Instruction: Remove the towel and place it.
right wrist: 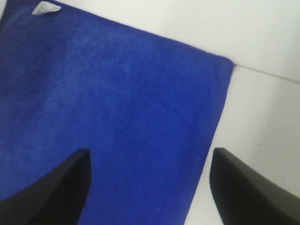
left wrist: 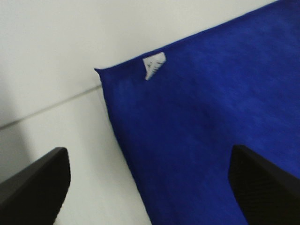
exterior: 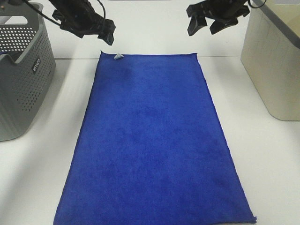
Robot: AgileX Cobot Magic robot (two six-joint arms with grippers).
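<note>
towel (exterior: 152,140): royal blue, plush, spread flat on the white table (exterior: 267,164), long axis running near to far. Near edge reaches the bottom of the exterior view, far edge lies at the seam line across the table. Looks smooth, no big folds.

tag (exterior: 118,56): small, white, at the towel's far-left corner, partly turned up. Also shows in the left wrist view (left wrist: 153,64) and at the frame edge in the right wrist view (right wrist: 45,8).

left gripper (exterior: 107,35): above the table just beyond the towel's far-left corner, not touching the cloth. Jaws spread wide, nothing between them. In its wrist view, one fingertip (left wrist: 35,190) over bare table, the other over the towel (left wrist: 220,122).

right gripper (exterior: 208,24): above the table beyond the towel's far-right corner, clear of the cloth. Jaws wide apart, holding nothing. In its wrist view, one fingertip (right wrist: 51,194) over the towel (right wrist: 117,108), the other over bare table.

basket (exterior: 21,75): grey, perforated, at the left edge of the scene, well apart from the towel. Contents hard to tell.

bin (exterior: 274,70): beige, smooth-sided, at the right edge, far side, apart from the towel.
</note>
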